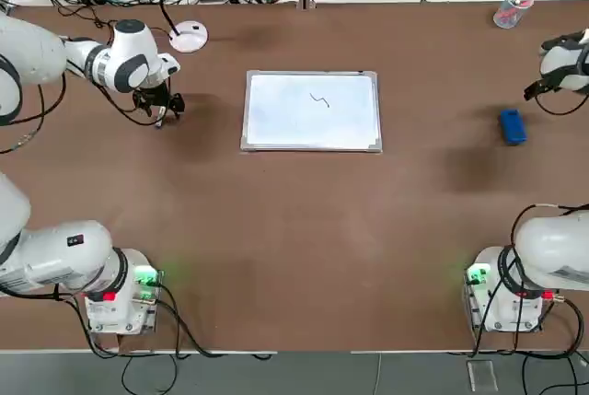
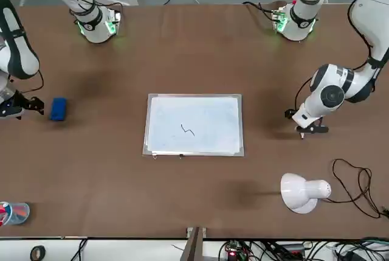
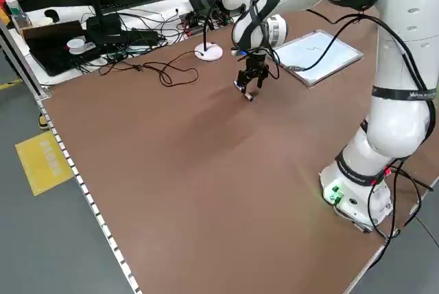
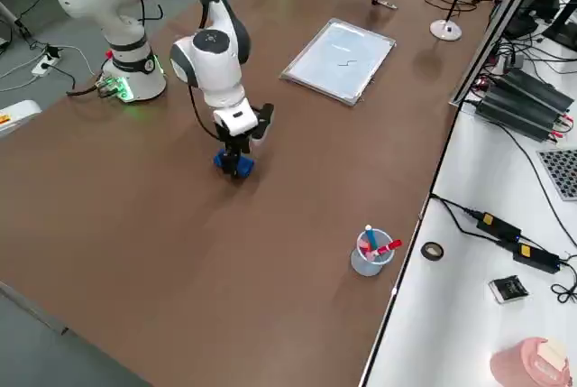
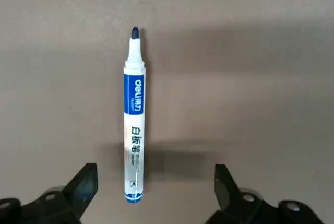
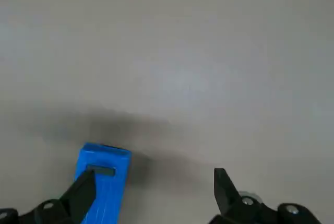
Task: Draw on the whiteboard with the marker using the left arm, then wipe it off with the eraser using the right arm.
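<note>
Over on the left of the table (image 1: 276, 257), the left arm (image 1: 55, 54) is reaching out well to the side of the whiteboard, its left gripper (image 1: 158, 108) pointing down just above the brown surface. Its fingers are standing wide apart and gripping nothing. The marker (image 5: 133, 119) is lying flat on the table directly beneath them, between the two fingertips but touching neither (the wrist camera shows it uncapped, blue nib pointing away from the gripper, with a blue label band on the white barrel). A white desk lamp (image 1: 189, 8) is standing just beyond that gripper, near the table's far edge.

In the middle, the whiteboard (image 1: 311, 110) is lying flat and square to the table, and a small dark squiggle (image 1: 320, 99) is showing on its white face, a little toward the right.

Further right, the eraser (image 1: 512, 125) is resting on the table, well apart from the board. The right gripper (image 4: 242, 151) is hanging just above it, slightly off to one side, fingers spread wide and closed on nothing; in its wrist view the blue block is sitting by one fingertip (image 6: 83, 192) rather than centred between the two. At the far right corner a clear cup (image 1: 509, 10) of red and blue pens is standing.
</note>
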Controlling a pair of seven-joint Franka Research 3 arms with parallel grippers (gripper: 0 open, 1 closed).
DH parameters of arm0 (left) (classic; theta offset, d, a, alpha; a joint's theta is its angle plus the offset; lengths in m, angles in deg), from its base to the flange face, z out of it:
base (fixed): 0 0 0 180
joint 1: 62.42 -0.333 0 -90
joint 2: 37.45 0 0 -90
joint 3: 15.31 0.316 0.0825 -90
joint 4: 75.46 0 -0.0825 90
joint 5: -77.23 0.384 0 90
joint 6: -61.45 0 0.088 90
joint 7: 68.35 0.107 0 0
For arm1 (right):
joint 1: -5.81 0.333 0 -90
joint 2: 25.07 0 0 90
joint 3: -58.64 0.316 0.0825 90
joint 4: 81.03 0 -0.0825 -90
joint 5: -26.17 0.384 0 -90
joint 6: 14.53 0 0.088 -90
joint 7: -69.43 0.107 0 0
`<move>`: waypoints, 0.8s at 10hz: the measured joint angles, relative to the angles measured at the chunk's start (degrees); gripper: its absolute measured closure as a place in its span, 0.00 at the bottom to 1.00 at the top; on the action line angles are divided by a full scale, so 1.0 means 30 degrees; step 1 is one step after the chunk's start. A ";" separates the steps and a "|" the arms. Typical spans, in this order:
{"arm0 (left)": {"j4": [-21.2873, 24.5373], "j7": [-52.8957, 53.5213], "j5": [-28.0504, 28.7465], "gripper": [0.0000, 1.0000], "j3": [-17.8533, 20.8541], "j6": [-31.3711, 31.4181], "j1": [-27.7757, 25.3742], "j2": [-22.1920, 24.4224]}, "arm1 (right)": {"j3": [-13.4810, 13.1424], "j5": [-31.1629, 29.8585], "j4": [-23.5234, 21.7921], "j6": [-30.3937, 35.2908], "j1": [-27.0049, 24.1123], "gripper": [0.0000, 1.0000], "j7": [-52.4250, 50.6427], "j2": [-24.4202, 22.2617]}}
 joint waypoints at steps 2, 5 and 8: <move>-0.0400 0.0000 0.0007 0.01 -0.0071 0.0071 0.0003 -0.0018 | 0.0002 0.0567 -0.0545 -0.0758 -0.0009 0.00 -0.0001 0.0108; -0.2300 0.0000 0.0042 0.01 -0.0436 -0.0811 0.0013 0.0410 | 0.0010 0.1618 -0.1067 -0.1243 -0.0011 0.00 0.0024 0.0291; -0.5760 -0.0008 -0.0254 0.01 -0.1121 -0.4671 0.0100 0.1590 | 0.0038 0.2259 -0.1174 -0.1550 0.0025 0.00 0.0023 0.0498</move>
